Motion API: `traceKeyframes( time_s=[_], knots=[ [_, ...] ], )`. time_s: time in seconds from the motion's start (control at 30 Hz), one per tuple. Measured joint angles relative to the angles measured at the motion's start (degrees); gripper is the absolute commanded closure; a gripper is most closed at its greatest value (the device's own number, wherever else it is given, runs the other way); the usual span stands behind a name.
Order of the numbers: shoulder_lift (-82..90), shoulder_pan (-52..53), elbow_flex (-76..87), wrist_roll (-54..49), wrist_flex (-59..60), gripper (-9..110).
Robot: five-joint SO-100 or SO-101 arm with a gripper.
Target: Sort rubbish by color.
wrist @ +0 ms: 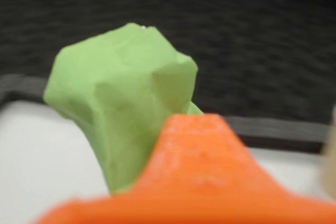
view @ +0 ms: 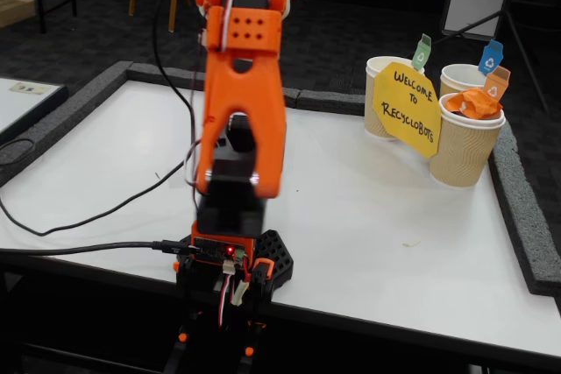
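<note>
In the wrist view a lime green crumpled paper wad (wrist: 123, 98) fills the middle, held up above the white table. My gripper (wrist: 153, 156) is shut on it, with one orange finger (wrist: 199, 171) pressed against its lower right side; the other finger is hidden. In the fixed view the orange arm (view: 241, 111) stands folded upright at the table's front, and it hides the gripper and the green wad. An orange wad (view: 472, 102) lies inside the front paper cup (view: 465, 151), which carries an orange tag.
Two more beige cups stand at the back right, one with a green tag (view: 379, 85) and one with a blue tag (view: 456, 76). A yellow sign (view: 408, 107) leans against them. A grey foam border (view: 517, 199) rims the white table (view: 351, 216). Black cables (view: 88, 216) trail left.
</note>
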Motion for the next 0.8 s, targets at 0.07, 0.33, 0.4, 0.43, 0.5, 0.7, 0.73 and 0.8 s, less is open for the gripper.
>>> traceKeyframes(
  time_s=[0.07,0.33,0.4,0.43,0.5,0.7,0.73,0.8],
  knots=[
    [0.0,4.6,0.0,0.0,0.0,101],
    [0.0,20.7,0.0,0.0,0.0,101],
    [0.0,23.7,-0.1,0.0,0.0,101],
    [0.0,25.0,-0.3,0.0,0.0,101],
    [0.0,27.2,-0.7,0.0,0.0,101],
    [0.0,31.6,-1.8,0.0,0.0,101],
    [0.0,32.2,-1.9,0.0,0.0,101],
    [0.0,33.1,-1.9,0.0,0.0,101]
  ],
)
